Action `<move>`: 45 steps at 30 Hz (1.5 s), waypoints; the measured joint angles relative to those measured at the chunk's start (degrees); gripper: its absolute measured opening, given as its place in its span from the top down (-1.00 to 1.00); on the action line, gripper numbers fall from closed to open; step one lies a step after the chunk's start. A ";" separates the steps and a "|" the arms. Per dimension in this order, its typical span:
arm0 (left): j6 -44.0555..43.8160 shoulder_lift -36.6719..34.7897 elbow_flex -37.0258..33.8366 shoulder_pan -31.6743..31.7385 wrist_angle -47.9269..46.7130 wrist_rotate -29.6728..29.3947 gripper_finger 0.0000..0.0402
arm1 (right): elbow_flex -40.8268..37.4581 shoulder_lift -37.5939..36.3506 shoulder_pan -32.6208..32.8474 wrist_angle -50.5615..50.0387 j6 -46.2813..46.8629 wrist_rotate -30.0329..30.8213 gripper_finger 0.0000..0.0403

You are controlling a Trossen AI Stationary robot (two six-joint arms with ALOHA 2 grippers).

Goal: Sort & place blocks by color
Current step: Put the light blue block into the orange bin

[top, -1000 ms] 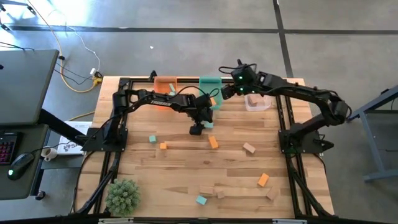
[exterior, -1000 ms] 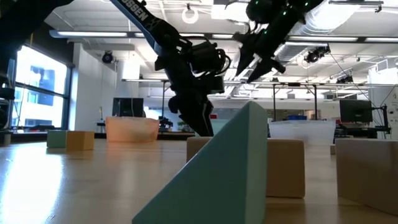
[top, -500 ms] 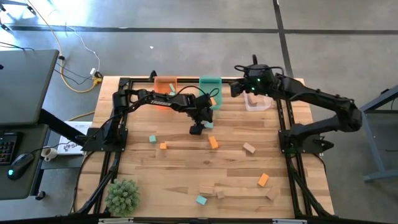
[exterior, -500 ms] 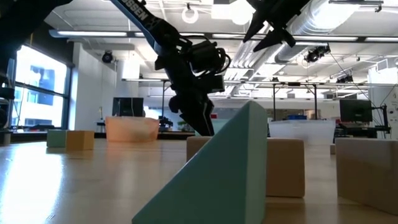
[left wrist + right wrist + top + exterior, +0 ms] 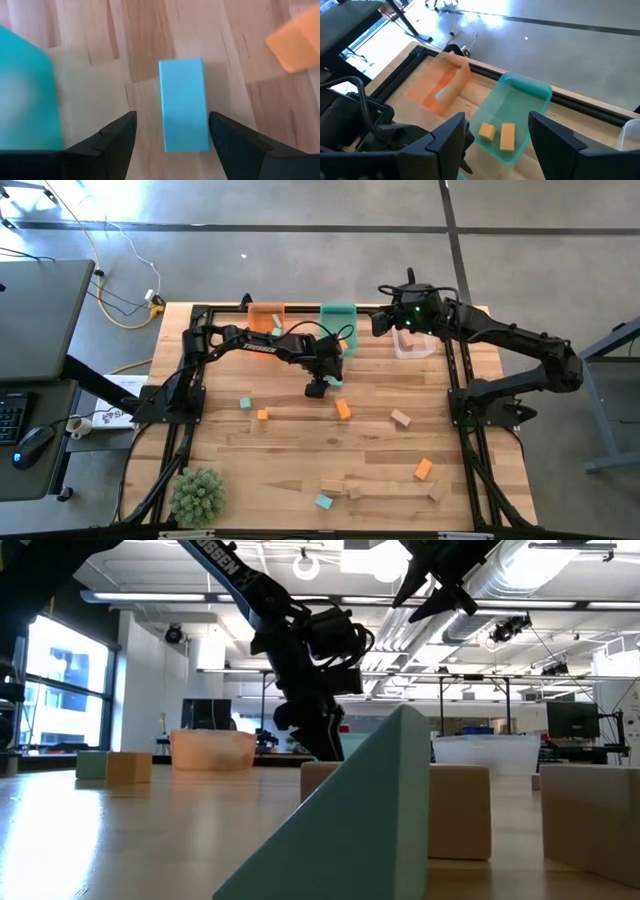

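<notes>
Two arms over the table, and about a dozen blocks scattered across it. Starting at the left of the high view: fuzzy green plant (image 5: 196,495) down at seven o'clock on the table (image 5: 290,435). A small teal block (image 5: 245,403) and an orange block (image 5: 263,415) sit just beside each other at nine o'clock from the table's middle. Up at eleven o'clock, the orange bin (image 5: 265,318), and just beside it at twelve, the teal bin (image 5: 338,320), which the right wrist view shows with two orange blocks (image 5: 497,134) lying in it.

Centre table now: the left gripper (image 5: 317,385) is down low, fingers spread wide with nothing pinched, straddling a teal bar (image 5: 184,104); the wrist view shows clear wood only between block and left-hand finger.

Moving right: an orange bar (image 5: 343,409), then a wood block (image 5: 401,418) at three o'clock. The right gripper (image 5: 380,325) hangs high just beside the teal bin, fingers apart and holding nothing. At one o'clock, the clear bin (image 5: 414,344). Along the near edge, a teal block (image 5: 323,502), wood pieces (image 5: 345,485) and another orange block (image 5: 423,470).
</notes>
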 joint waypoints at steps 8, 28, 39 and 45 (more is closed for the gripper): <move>2.97 -0.02 0.00 -0.97 -1.62 -1.90 -0.01 | 0.00 0.02 0.00 0.00 -0.11 -0.16 -0.01; 0.83 0.02 0.24 -0.92 0.15 -1.24 0.66 | 0.00 0.06 0.70 0.04 0.06 -0.16 -0.01; -2.12 -0.19 0.13 1.00 -0.71 2.52 0.91 | 0.00 0.07 0.68 0.02 -0.89 -0.15 -0.01; -2.03 -0.28 0.43 0.52 -2.77 2.21 0.79 | 0.00 0.07 0.68 0.02 -1.25 -0.14 -0.01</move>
